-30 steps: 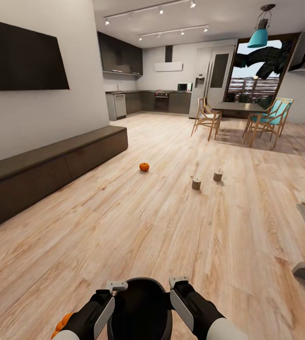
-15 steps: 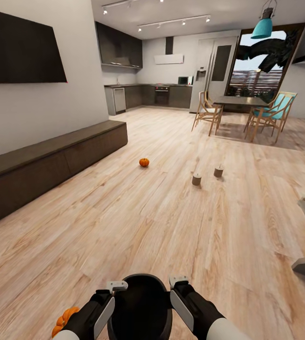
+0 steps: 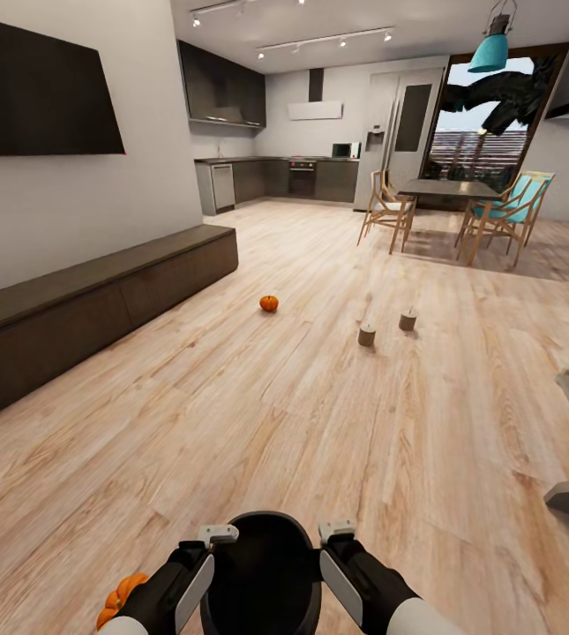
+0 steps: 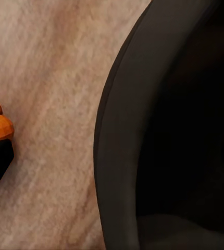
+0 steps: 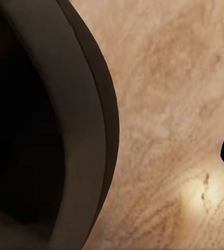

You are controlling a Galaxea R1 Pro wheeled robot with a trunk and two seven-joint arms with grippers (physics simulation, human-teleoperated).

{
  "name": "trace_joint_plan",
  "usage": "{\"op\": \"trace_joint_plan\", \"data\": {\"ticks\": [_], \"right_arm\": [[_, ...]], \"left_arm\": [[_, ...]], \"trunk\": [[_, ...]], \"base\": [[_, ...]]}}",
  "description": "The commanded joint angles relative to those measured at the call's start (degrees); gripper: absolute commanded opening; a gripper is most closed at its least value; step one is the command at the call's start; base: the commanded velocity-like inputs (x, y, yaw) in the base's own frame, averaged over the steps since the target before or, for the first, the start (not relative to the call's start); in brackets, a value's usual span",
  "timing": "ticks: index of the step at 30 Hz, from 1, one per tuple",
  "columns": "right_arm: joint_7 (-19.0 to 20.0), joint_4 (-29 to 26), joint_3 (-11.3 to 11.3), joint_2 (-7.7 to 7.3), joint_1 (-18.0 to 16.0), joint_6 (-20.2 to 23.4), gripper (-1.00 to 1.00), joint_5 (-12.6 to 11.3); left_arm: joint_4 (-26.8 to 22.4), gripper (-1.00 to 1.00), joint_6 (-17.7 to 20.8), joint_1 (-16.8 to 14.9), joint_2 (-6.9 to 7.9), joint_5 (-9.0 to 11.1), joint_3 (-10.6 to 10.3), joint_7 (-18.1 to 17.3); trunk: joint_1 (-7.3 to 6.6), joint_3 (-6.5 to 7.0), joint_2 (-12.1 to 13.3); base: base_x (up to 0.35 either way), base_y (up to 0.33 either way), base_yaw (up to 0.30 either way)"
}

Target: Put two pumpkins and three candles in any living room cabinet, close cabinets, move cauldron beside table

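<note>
Black cauldron (image 3: 262, 569) sits between left gripper (image 3: 203, 551) and right gripper (image 3: 335, 549); grip unclear for both; pumpkin (image 3: 269, 303) mid-floor.

Left arm: black forearm entering at the near left of the head view, angled forward and inward. It ends in the left gripper (image 3: 218, 534), whose pale grey finger (image 3: 194, 582) runs along the inner side, with a light-coloured tip at the far end. Whether its jaws are parted or closed cannot be told.

Right arm: black forearm with a pale grey sleeve section at the near edge, entering at the near right and angled forward and inward, mirroring the left. It ends in the right gripper (image 3: 337, 531), with a pale grey finger (image 3: 340, 582) along its inner side. Jaw state likewise unclear.

Both grippers sit level with each other, well apart.
</note>
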Motion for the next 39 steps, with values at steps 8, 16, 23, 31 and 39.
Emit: {"op": "trace_joint_plan", "data": {"ticks": [8, 16, 23, 31, 39], "right_arm": [[0.3, 0.1, 0.2, 0.00, 0.0, -0.2, 1.00, -0.4], [0.3, 0.1, 2.2, 0.00, 0.0, -1.0, 1.00, -0.4], [0.3, 0.1, 2.6, 0.00, -0.1, -1.7, 1.00, -0.5], [0.3, 0.1, 2.6, 0.00, -0.1, -1.9, 1.00, -0.5], [0.3, 0.1, 2.6, 0.00, -0.1, -1.9, 1.00, -0.5]], "left_arm": [[-0.1, 1.00, 0.2, 0.0, 0.05, 0.6, -0.4, 0.5], [-0.1, 1.00, 0.2, 0.0, 0.05, 0.6, -0.4, 0.4], [-0.1, 1.00, 0.2, 0.0, 0.05, 0.6, -0.4, 0.4], [-0.1, 1.00, 0.2, 0.0, 0.06, 0.6, -0.4, 0.4], [-0.1, 1.00, 0.2, 0.0, 0.05, 0.6, -0.4, 0.4]], "trunk": [[0.07, -0.72, -0.1], [0.17, -1.60, -0.1], [0.22, -2.05, -0.1], [0.32, -2.93, -0.2], [0.32, -2.93, -0.2]], "base": [[0.000, 0.000, 0.000], [0.000, 0.000, 0.000], [0.000, 0.000, 0.000], [0.000, 0.000, 0.000], [0.000, 0.000, 0.000]]}}
